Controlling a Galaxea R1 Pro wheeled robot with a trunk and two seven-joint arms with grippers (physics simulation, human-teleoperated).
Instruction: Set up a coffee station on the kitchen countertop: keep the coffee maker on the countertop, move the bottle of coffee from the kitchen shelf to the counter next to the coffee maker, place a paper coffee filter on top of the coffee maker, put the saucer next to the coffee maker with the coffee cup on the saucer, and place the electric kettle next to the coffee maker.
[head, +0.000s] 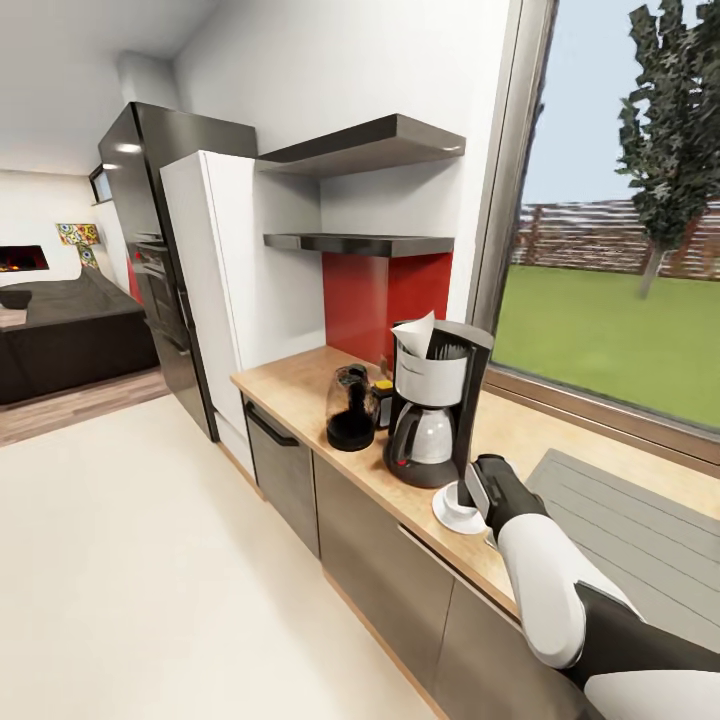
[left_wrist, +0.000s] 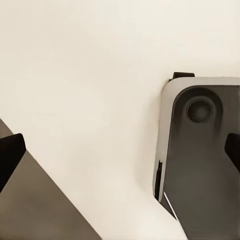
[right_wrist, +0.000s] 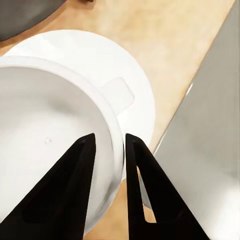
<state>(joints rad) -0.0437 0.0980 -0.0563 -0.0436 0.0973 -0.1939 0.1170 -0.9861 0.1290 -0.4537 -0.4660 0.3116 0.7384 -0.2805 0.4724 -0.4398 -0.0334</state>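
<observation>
The black and white coffee maker (head: 432, 405) stands on the wooden countertop (head: 290, 385) with a paper filter (head: 415, 335) on top. A dark glass kettle (head: 350, 408) is at its left, and the coffee bottle (head: 383, 402) peeks out behind. At the maker's right lies the white saucer (head: 450, 512) (right_wrist: 131, 70). The white coffee cup (head: 468, 492) (right_wrist: 50, 125) is over it, handle (right_wrist: 118, 95) pointing away. My right gripper (head: 482, 492) (right_wrist: 106, 145) is shut on the cup's rim, one finger inside, one outside. My left gripper (left_wrist: 120, 152) hangs open over the floor.
A grey ribbed sink drainboard (head: 620, 520) (right_wrist: 210, 150) lies right of the saucer, under the window. Two dark shelves (head: 360, 242) hang above a red backsplash. A white cabinet and a black fridge (head: 150, 260) stand at the counter's far end. My grey base (left_wrist: 200, 155) shows over the cream floor.
</observation>
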